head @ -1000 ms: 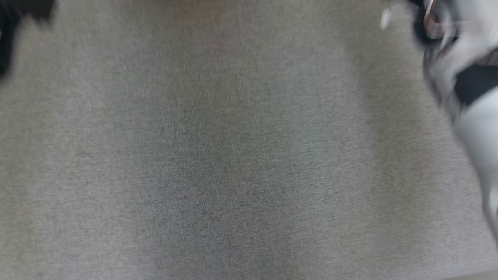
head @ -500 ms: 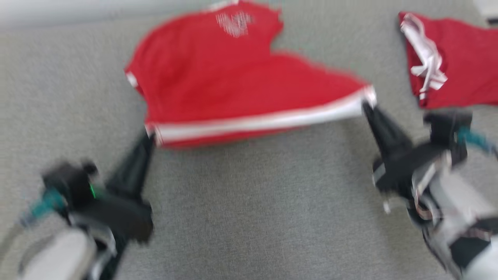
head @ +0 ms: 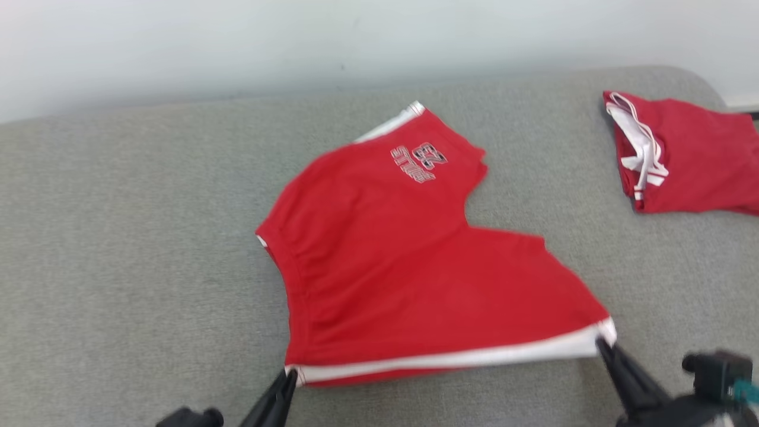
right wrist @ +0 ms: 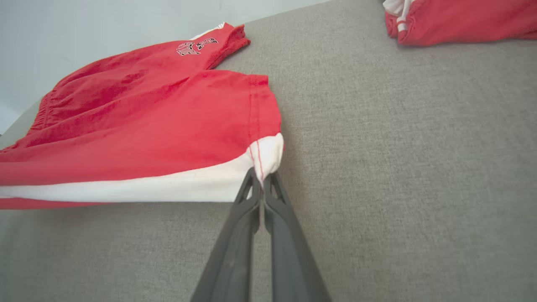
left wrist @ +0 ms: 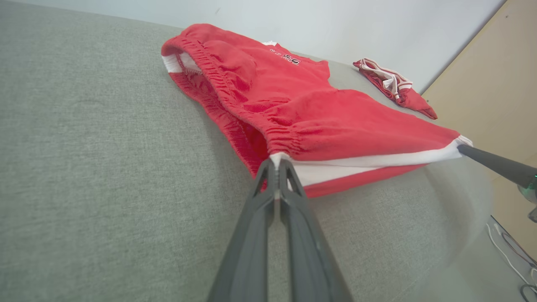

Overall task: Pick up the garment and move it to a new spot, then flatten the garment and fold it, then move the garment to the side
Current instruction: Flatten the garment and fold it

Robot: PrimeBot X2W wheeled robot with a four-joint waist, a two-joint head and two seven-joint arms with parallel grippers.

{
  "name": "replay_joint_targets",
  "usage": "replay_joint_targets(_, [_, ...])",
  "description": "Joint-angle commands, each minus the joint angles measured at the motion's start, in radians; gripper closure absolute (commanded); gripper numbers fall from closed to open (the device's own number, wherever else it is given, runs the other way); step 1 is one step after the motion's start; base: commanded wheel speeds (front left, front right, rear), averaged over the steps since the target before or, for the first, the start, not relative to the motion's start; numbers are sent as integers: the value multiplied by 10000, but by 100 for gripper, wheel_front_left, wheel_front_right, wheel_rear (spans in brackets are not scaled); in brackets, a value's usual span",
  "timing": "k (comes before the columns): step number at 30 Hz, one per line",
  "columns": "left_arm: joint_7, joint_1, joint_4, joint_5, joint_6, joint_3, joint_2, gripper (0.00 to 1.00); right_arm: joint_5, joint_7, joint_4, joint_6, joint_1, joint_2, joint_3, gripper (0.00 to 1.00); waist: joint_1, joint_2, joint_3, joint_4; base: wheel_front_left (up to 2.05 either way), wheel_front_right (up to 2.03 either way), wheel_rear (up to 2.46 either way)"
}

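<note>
In the head view, the red garment [head: 403, 267] is lying spread on the grey fabric-covered counter [head: 118, 267], its printed leg pointing toward the pale wall [head: 237, 41]. A second red garment [head: 688, 154] is sitting bunched well apart at the far right. The left gripper [head: 289, 379] is pinching the near left corner and the right gripper [head: 602, 344] is pinching the near right corner, with the white stripe [head: 450, 359] stretching taut between them. In the left wrist view, the left gripper's fingers [left wrist: 268, 176] are pressing together on the end of the gathered waistband [left wrist: 235, 92], where the stripe begins. That edge is appearing to ride a little above the counter while the rest is draping down onto it. In the right wrist view, the right gripper's fingers [right wrist: 272, 197] are clenching the white corner of the leg hem, and the cloth beyond is running fairly smooth. Judging by this, the robot is working on the laying-out and flattening step, with the fold and the move aside not yet begun. The next move is calling for lowering both corners together with even tension, so the stripe edge is landing straight. After that comes letting go and picking fresh grasp points for the fold.
</note>
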Motion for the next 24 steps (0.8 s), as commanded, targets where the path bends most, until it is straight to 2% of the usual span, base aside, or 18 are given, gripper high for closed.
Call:
replay_joint_targets(1, [-1,459,145,213,-118,163,-188,100,-342,241,-368,-32,789,236,-459,100,2,2,-437,352,0,0,0])
replay_joint_targets(3, [-3,983,248,489,-292,287,-425,100,-705,736,-958,-32,1855,658,-991,100,2,2,-649,443,0,0,0])
replay_joint_targets(12, [-2,1955,499,923,-696,474,-806,100,-1410,1848,-2353,-32,4242,1812,-2776,100,2,2,-1012,702,0,0,0])
replay_joint_targets(18, [-2,1828,417,1354,-867,681,-1132,100,-1871,2218,-3112,-32,4028,2366,-3363,100,2,2,-1034,668,0,0,0])
replay_joint_targets(24, [-2,1135,298,1741,-1031,756,-1358,100,-2080,2242,-2909,-32,2761,2179,-3528,100,2,2,-929,837,0,0,0])
